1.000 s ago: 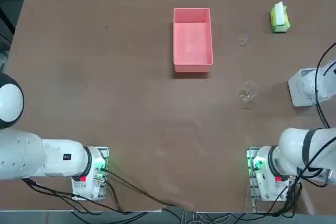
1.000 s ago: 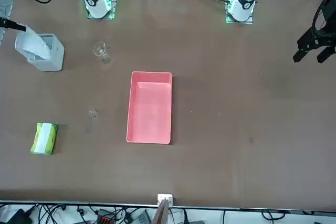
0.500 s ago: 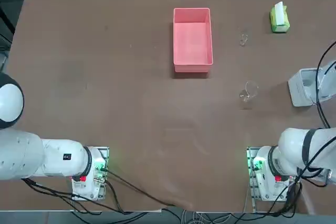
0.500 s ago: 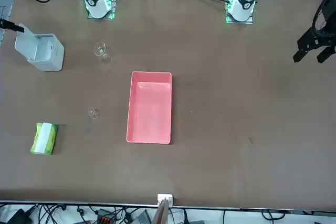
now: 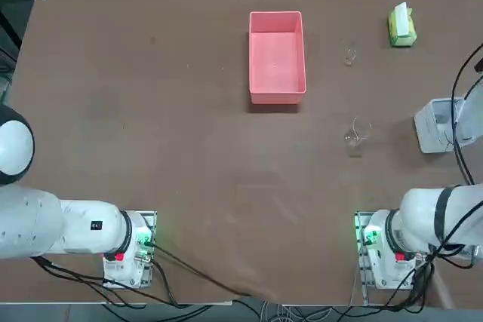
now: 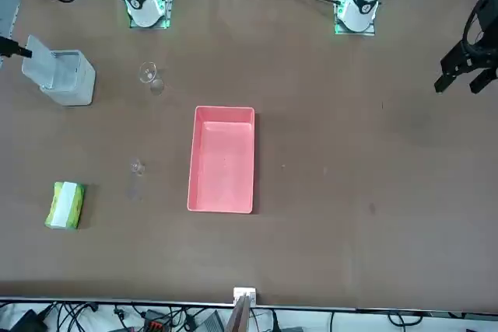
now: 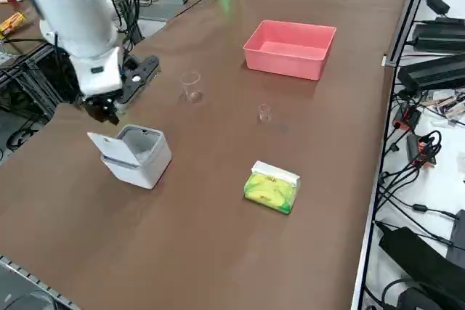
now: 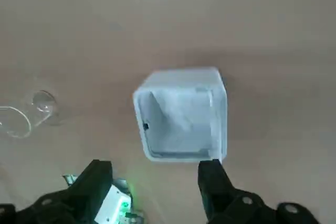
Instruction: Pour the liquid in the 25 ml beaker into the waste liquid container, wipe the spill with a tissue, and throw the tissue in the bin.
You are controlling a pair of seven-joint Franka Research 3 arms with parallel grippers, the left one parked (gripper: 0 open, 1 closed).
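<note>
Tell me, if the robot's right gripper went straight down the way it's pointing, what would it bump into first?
Probably the bin: the open right gripper points down beside its open top, so it might instead reach the table.

A matt brown table (image 5: 151, 111) carries a smooth pink plastic tray (image 5: 277, 93) and a clear glass beaker (image 5: 355, 132).

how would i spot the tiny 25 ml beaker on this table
Start at the pink rectangular plastic tray; between it and the yellow-green tissue pack stands a tiny clear glass beaker. The larger clear glass beaker, nearer the arms' bases, is wider-rimmed.
</note>
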